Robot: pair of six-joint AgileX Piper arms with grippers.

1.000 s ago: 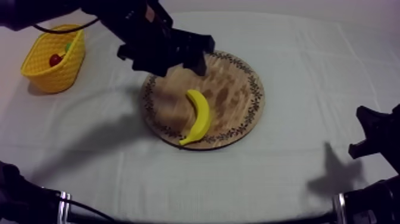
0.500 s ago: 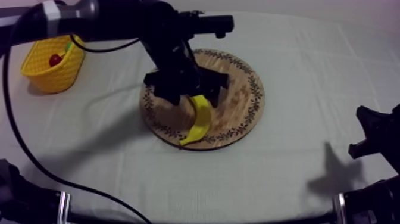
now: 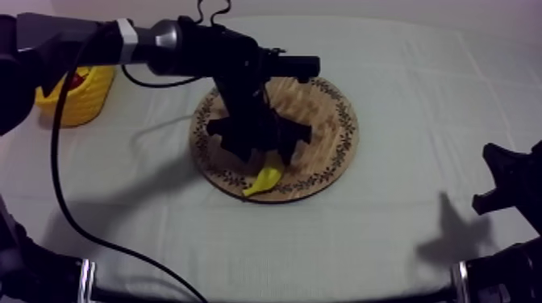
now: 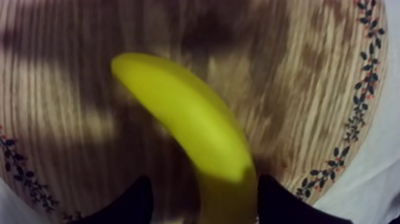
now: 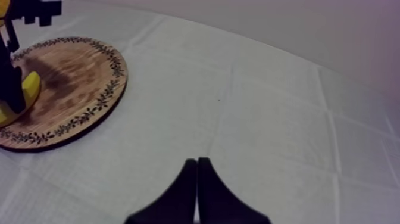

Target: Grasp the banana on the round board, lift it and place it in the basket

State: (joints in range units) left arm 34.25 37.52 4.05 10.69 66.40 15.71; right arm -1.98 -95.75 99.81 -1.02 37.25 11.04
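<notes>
From above, my left gripper [image 3: 260, 150] hides most of the banana [image 3: 263, 182], and my left arm [image 3: 161, 47] part of the yellow basket [image 3: 81, 101].

Finding: a robot test bench of laboratory type. Grounds: a table under a creased grey-white cloth [image 3: 403, 238], a round wooden board [image 3: 332, 121] near its middle; a black left arm [image 3: 173, 48] reaches over the board, the right arm [image 3: 510, 272] rests to the board's right; a toy banana [image 3: 264, 180] lies on the board, a yellow basket [image 3: 81, 101] stands to its left; a plain pale wall [image 5: 357, 36] rises beyond the board
</notes>
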